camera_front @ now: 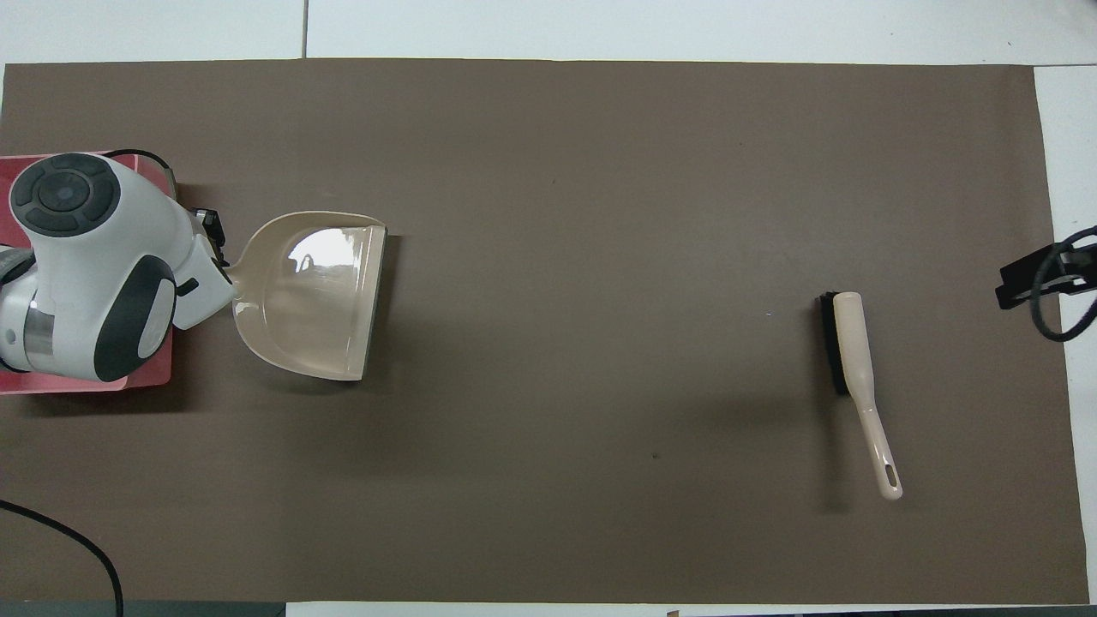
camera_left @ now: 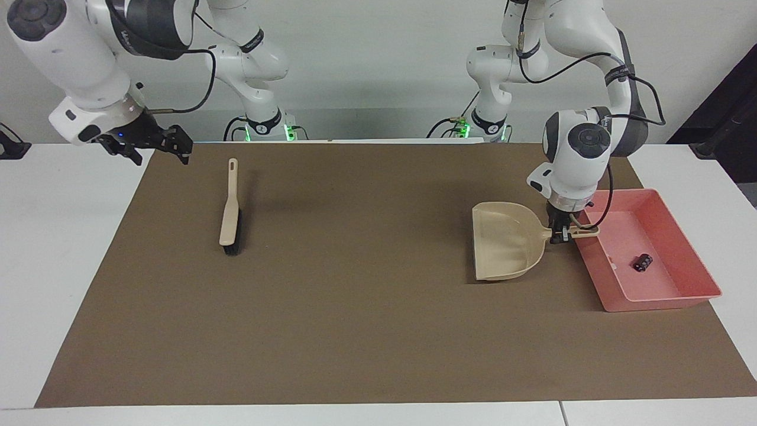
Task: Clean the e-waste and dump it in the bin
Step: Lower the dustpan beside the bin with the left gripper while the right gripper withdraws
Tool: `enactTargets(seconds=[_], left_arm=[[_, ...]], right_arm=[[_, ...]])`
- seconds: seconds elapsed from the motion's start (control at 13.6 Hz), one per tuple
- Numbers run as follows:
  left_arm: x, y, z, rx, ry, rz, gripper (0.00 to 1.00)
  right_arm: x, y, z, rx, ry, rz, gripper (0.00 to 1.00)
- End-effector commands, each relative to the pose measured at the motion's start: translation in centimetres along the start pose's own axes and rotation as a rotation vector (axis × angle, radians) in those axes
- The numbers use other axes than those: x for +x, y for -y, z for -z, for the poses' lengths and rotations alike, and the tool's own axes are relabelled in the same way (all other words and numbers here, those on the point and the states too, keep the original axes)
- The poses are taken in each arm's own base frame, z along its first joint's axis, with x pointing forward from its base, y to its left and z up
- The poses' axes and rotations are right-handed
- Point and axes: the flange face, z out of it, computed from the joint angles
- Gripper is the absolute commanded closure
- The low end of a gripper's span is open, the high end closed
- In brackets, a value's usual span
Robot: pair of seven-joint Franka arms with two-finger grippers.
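Nearby, the left gripper (camera_left: 560, 236) pinches the dustpan (camera_left: 504, 248) handle, pan resting on the mat beside the bin (camera_left: 680, 299). One dark piece of e-waste (camera_left: 642, 262) lies inside; a white one perhaps sits hidden. Letting go carelessly could knock the bin. Farther off, the right gripper (camera_left: 155, 146) hangs spread, empty, near the brush (camera_left: 229, 206).

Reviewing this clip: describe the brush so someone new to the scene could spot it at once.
On the brown mat, look toward the right arm's end, where the right gripper hovers apart. The brush lies flat there, alone. Its slim beige handle and black bristles set it apart from the broad dustpan at the pink bin.
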Motion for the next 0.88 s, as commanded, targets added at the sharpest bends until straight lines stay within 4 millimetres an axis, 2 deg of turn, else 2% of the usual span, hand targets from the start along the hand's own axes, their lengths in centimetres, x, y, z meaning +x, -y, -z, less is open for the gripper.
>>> enactTargets(seconds=[0.0,0.15,0.29,0.44,0.74,0.81], left_arm=[[0.4,-0.4,-0.8,0.028,-0.020,0.010,0.98],[0.7,-0.1,-1.9,0.029,-0.037,0.023,0.98],[0.7,0.0,-2.0,0.036,-0.041,0.027,0.98],[0.9,-0.2,-2.4,0.032,-0.042,0.026,0.93],[2.7,-0.1,-1.6,0.028,-0.040,0.014,0.48],[2.8,-0.1,-1.6,0.027,-0.040,0.033,0.41]], right_arm=[[-0.4,-0.9,2.1,-0.005,0.005,-0.027,0.01],[-0.7,-1.0,1.9,0.004,0.018,-0.033,0.01],[-0.7,-1.1,1.6,0.008,0.013,-0.039,0.01],[-0.9,-1.4,1.3,0.014,-0.001,-0.042,0.01],[-1.1,-1.7,1.3,0.025,-0.004,-0.045,0.01],[-1.1,-1.7,1.3,0.025,-0.002,-0.042,0.01]])
